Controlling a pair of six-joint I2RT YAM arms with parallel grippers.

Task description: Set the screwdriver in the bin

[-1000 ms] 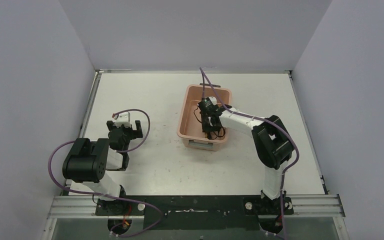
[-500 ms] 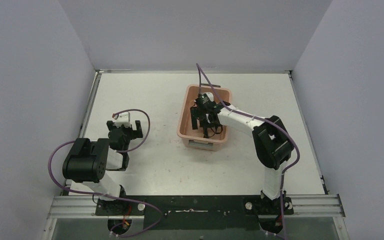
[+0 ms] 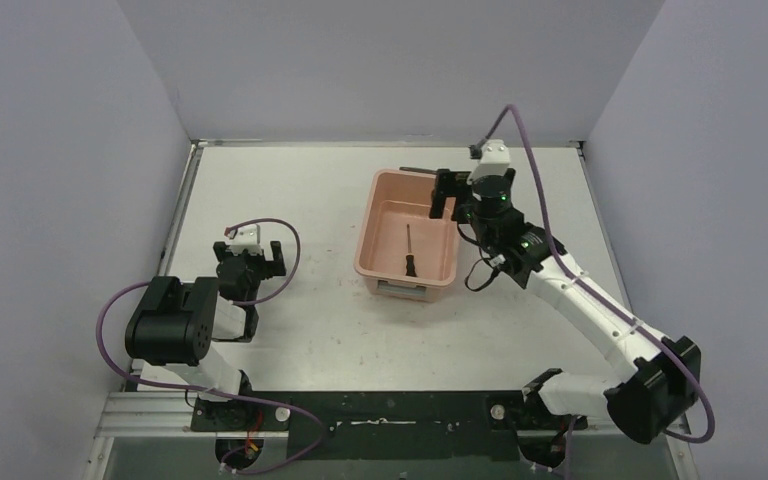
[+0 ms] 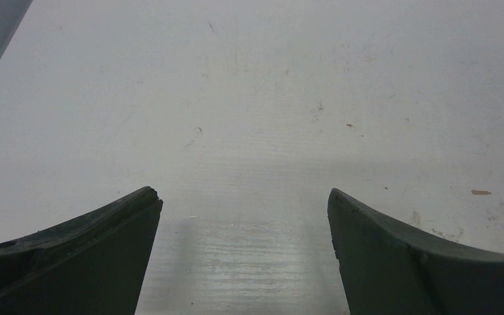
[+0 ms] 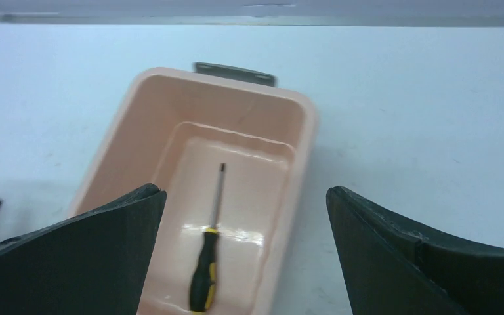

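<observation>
Whereas a second earlier the right gripper (image 3: 453, 200) had been down inside the bin (image 3: 365, 238) with its jaws nearly together, it now stood spread wide and empty, drawn back above the bin's far right corner. The screwdriver (image 3: 410, 250) lay loose on the bin's floor, handle toward the near end, touching nothing else. By that showing the task looked done, with only the retreat left. The left gripper (image 3: 250, 257) hung parted over bare table (image 4: 249, 98), holding nothing. There was one screwdriver, one bin and two arms.
</observation>
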